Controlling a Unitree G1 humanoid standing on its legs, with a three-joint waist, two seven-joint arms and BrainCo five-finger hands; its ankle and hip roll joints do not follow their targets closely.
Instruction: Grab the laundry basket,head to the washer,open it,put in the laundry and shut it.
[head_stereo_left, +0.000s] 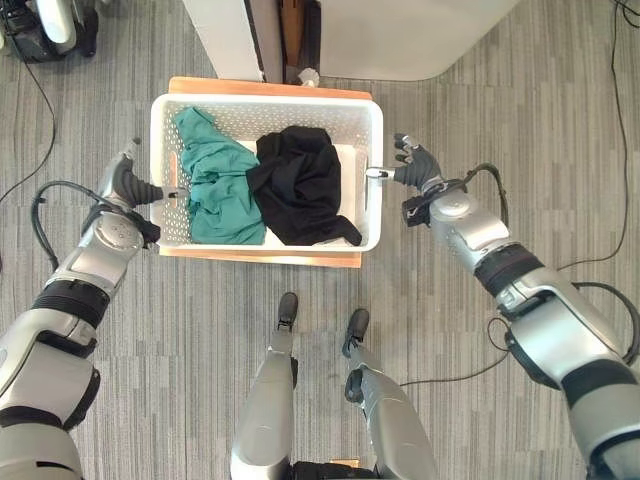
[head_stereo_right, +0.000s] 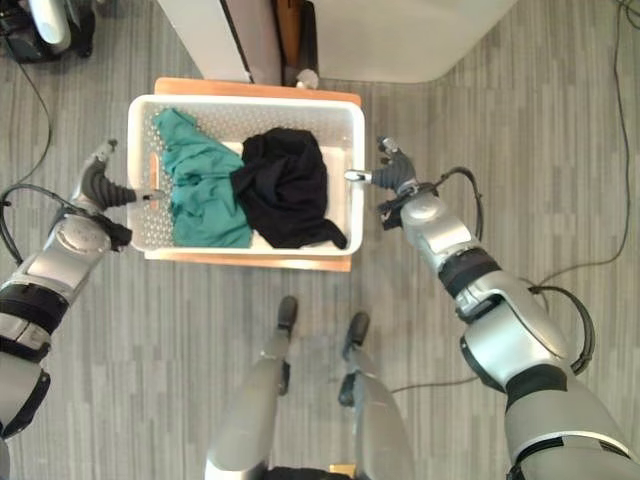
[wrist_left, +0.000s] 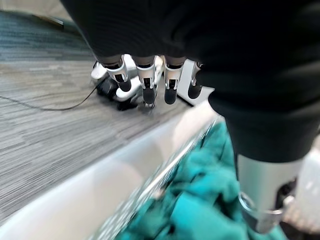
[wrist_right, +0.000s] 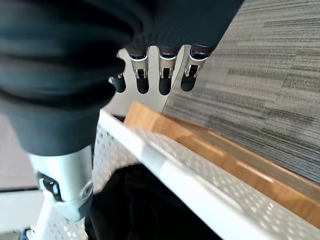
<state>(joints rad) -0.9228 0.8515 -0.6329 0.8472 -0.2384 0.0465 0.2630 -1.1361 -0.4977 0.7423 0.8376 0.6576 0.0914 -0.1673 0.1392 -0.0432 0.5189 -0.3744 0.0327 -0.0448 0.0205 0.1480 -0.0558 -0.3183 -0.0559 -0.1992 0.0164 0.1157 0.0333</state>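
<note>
The white perforated laundry basket sits on a low wooden platform straight ahead. Inside lie a green garment on the left and a black garment on the right. My left hand is at the basket's left wall, thumb reaching over the rim above the green cloth, fingers relaxed outside. My right hand mirrors it at the right wall, with its thumb over the rim and its fingers hanging loose outside. Neither hand is closed on the rim.
A white rounded unit and a white panel with a dark gap between them stand just behind the platform. A dark-based machine is at the far left. Grey striped carpet surrounds the platform.
</note>
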